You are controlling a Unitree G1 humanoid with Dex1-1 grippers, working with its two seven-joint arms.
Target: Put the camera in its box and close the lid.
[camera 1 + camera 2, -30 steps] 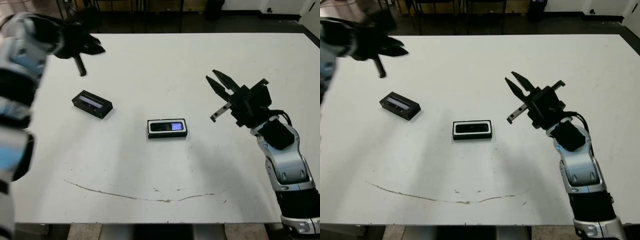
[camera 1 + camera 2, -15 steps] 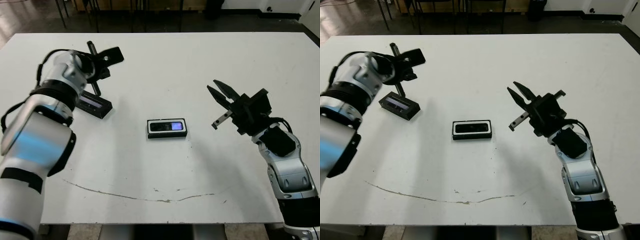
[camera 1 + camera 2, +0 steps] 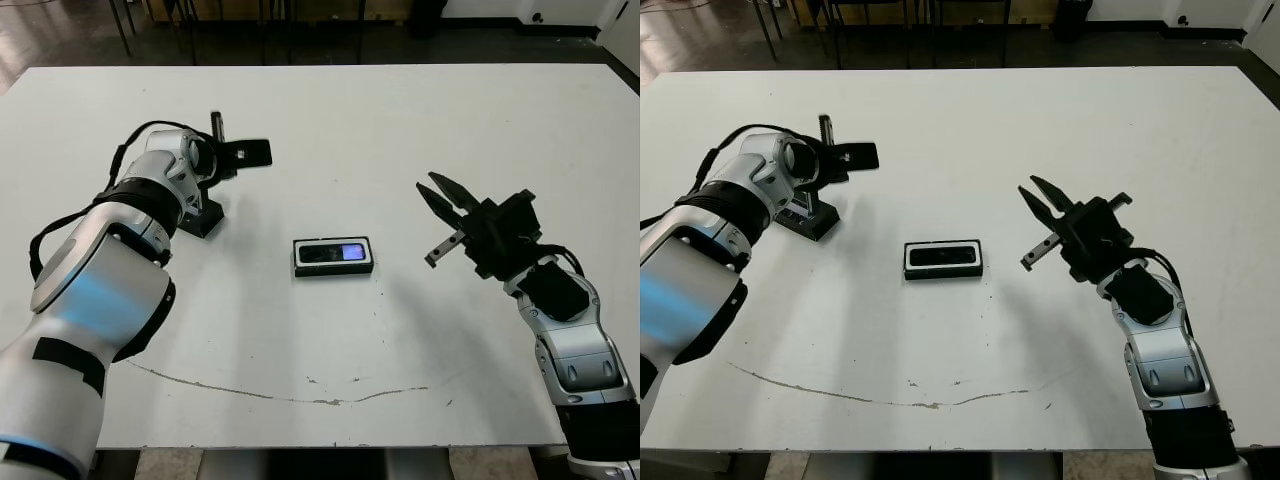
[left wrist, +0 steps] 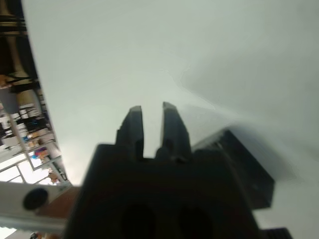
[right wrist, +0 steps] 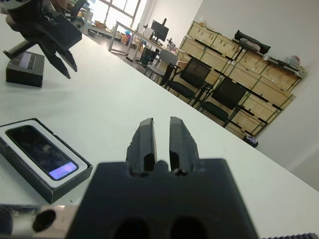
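Note:
The box (image 3: 334, 257) sits mid-table, a shallow black tray with white lining. The camera (image 3: 333, 253) lies flat inside it, its bluish screen (image 5: 61, 171) at the end nearer my right arm. The lid (image 3: 811, 219), black with a pale grey panel, lies apart at the left, partly hidden by my left arm (image 3: 180, 170). My left gripper (image 4: 151, 107) is shut and holds nothing, close beside the lid (image 4: 244, 172); I cannot tell whether they touch. My right gripper (image 3: 426, 181) hangs above the table to the right of the box, shut and holding nothing.
A thin dark curved mark (image 3: 280, 394) runs across the white table (image 3: 400, 110) near its front edge. Beyond the far edge stand chairs (image 5: 199, 79) and wooden shelving (image 5: 249, 64).
My left arm has swung in from the far left and come down beside the lid. My right gripper has drifted slightly lower and nearer. Box, camera and lid have not moved.

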